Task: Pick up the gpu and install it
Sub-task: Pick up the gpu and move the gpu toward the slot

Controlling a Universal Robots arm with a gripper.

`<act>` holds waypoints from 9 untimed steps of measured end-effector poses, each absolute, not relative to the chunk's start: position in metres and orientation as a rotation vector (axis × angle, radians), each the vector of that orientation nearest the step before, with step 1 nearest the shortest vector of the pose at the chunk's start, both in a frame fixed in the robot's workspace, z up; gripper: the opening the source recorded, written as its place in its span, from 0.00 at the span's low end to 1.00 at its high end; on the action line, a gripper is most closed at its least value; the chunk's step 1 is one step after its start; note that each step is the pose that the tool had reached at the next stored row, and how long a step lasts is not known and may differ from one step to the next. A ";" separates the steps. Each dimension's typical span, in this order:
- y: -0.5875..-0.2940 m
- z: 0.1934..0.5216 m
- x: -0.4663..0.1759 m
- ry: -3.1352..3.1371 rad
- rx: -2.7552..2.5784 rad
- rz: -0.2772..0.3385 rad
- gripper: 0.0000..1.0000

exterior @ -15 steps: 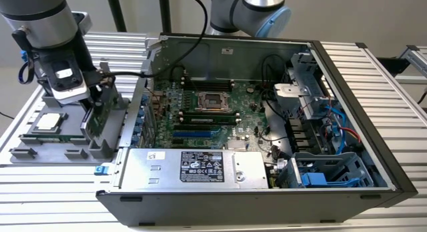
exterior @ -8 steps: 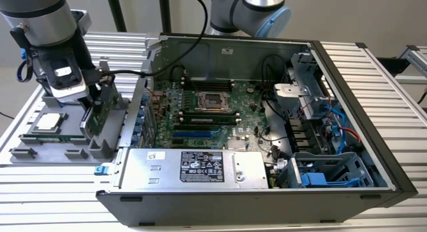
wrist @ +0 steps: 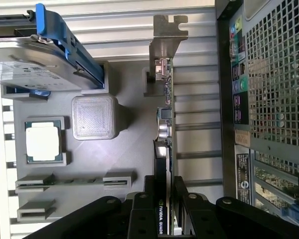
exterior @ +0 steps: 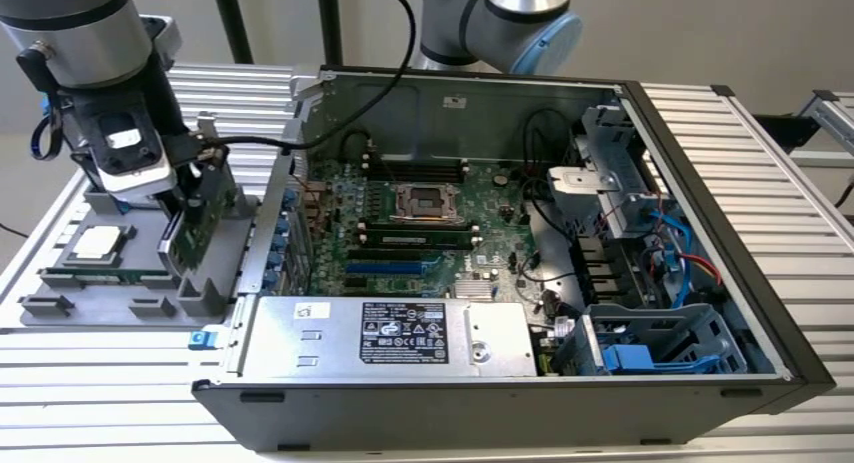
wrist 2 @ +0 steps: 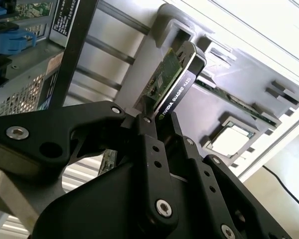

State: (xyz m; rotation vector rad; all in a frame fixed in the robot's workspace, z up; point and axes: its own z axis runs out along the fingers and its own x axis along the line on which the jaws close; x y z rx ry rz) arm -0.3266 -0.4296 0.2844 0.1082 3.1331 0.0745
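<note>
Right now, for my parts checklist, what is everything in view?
gpu: one, green board and black shroud, standing on edge, gripped.
processor chip: one, silver, in a tray pocket.
memory stick: one, green, in a tray slot.
hard drive: one, silver with blue frame, on the tray.
tray: one, grey, at the exterior view's left of the computer case.
computer case: one, black, open, green motherboard inside.
arm: two, grey, one above the tray, one behind the case.
hand: one, black, shut on the gpu.

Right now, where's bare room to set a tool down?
Bare: tabletop on the camera side of the grey tray, and on the exterior view's right of the case. Crowded: the tray, where the gripper grips the gpu.
</note>
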 end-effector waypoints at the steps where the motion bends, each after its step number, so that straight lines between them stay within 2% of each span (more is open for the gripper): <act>1: -0.430 0.285 -0.327 3.133 0.108 0.074 0.00; 9: -0.430 0.293 -0.327 3.133 0.108 0.075 0.00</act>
